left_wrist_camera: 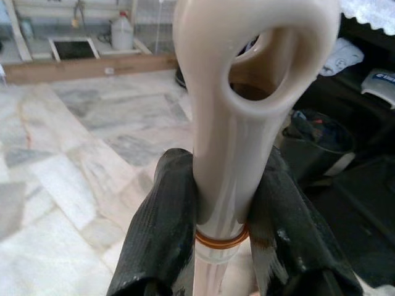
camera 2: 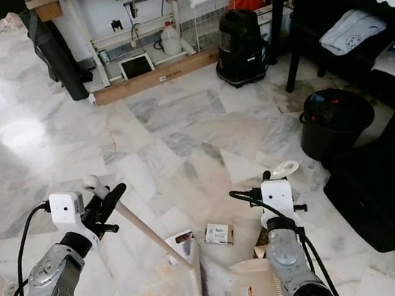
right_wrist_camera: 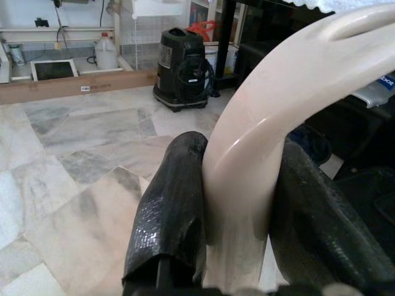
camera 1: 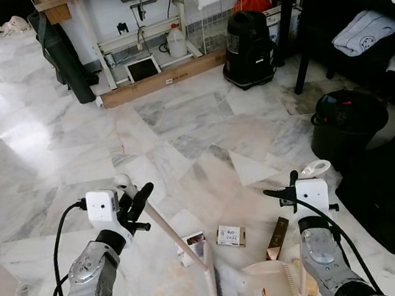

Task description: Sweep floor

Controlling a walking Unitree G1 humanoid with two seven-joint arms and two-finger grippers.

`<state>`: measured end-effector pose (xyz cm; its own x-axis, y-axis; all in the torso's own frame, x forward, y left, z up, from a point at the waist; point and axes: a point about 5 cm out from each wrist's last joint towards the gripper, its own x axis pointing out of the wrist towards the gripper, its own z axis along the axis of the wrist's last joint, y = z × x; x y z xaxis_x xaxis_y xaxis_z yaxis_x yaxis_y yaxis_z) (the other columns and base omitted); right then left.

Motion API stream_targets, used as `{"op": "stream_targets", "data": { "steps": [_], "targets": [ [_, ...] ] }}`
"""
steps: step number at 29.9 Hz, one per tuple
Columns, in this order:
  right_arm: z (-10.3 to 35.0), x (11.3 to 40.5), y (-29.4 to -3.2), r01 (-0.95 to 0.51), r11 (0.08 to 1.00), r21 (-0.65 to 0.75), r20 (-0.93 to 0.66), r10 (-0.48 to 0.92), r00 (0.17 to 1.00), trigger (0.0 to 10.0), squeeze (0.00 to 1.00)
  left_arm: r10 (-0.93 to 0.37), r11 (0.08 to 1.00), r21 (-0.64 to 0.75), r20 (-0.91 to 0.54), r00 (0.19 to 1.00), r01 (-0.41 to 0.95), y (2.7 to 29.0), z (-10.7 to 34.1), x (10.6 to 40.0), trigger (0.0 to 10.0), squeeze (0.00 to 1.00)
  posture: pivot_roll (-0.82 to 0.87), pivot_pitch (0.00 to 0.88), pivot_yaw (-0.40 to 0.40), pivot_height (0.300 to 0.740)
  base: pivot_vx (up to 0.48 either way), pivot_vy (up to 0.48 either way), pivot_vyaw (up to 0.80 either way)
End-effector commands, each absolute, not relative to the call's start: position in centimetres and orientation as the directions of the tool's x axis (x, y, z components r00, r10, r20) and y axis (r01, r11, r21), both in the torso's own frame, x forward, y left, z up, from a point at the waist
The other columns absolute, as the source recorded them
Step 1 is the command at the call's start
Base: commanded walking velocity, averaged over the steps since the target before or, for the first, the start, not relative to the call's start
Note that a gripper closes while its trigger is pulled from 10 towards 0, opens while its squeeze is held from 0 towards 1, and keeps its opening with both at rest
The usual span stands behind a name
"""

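Marble floor; black bucket to my right. Dustpan on floor just before me, my right claw clamped on its cream handle. Broom slants down to floor, bristles beside dustpan; my left claw shut around its handle top. Litter: small carton, brown wrapper, near dustpan.

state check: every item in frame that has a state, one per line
left gripper: shut on broom handle
right gripper: shut on dustpan handle
broom: tilted, bristles on the floor
dustpan: on the floor beside the bristles
litter: loose on the floor, outside the dustpan
black bucket: upright
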<state>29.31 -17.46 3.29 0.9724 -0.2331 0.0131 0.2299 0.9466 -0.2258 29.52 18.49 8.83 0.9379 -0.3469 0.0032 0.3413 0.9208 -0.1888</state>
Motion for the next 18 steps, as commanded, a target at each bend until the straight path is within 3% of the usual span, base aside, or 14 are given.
{"op": "stream_targets", "data": {
  "steps": [1, 18],
  "targets": [
    [2.8, 29.0, -17.8, 0.225, 0.942, -0.249, -0.014, -0.236, 0.972, 10.0, 0.0, -0.377, 0.899, -0.227, 0.028, 0.926, 0.373, 18.2, 9.4, 29.7, 10.0, 0.0, 0.16, 0.087, 0.065, 0.74, 0.0, 0.0, 0.0],
    [2.9, 29.2, -17.5, 0.223, 0.945, -0.241, -0.018, -0.234, 0.972, 10.0, 0.0, -0.47, 0.799, -0.386, 0.077, 0.879, 0.461, 17.3, 11.1, 29.1, 10.0, 0.0, 0.17, 0.079, 0.069, 0.74, 0.0, 0.0, 0.0]
  ]
}}
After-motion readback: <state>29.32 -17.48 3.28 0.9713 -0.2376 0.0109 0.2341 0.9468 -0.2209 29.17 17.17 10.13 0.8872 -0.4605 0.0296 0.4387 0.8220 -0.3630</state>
